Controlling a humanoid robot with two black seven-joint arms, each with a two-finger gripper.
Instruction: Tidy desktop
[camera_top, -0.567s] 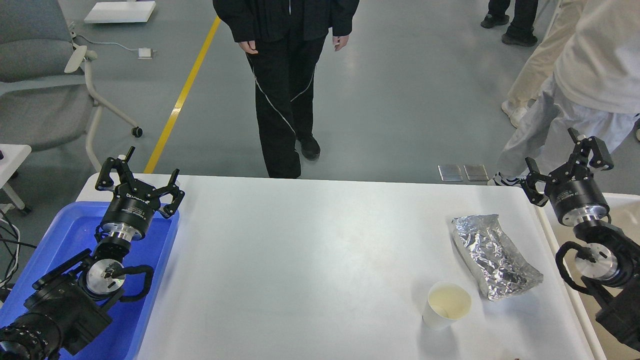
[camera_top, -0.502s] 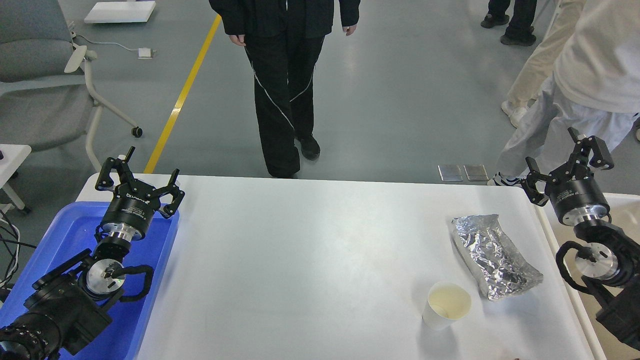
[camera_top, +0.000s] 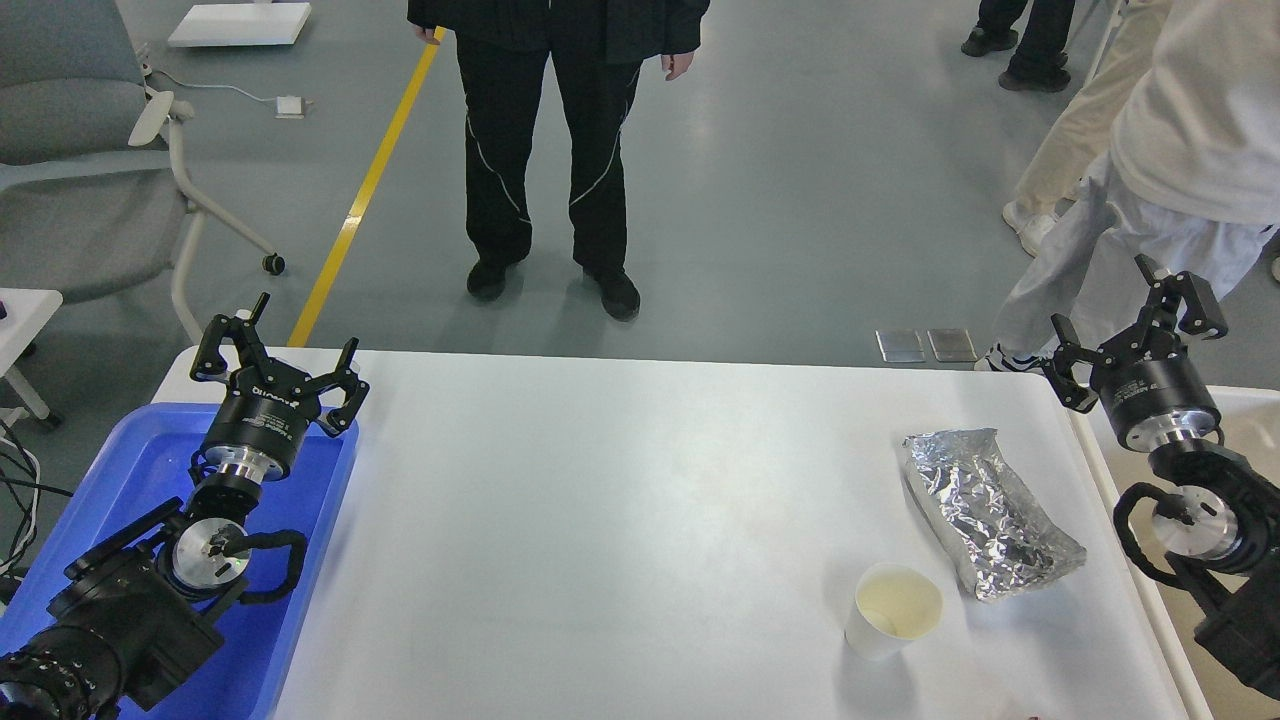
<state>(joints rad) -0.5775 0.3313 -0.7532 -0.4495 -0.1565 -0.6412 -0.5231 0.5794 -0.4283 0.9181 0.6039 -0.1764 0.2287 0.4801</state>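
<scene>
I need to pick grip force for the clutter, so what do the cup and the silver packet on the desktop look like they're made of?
The cup looks like thin white paper, matte, with a rolled rim; probably easy to crush. The packet looks like metallic foil or foil-laminated film: bright, mirror-like and finely crinkled. Which one, the view can't settle. Both lie on the smooth matte white desktop.

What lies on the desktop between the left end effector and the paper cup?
Nothing: the head view shows only bare white desktop between the left end effector, open over the blue tray, and the paper cup.
</scene>
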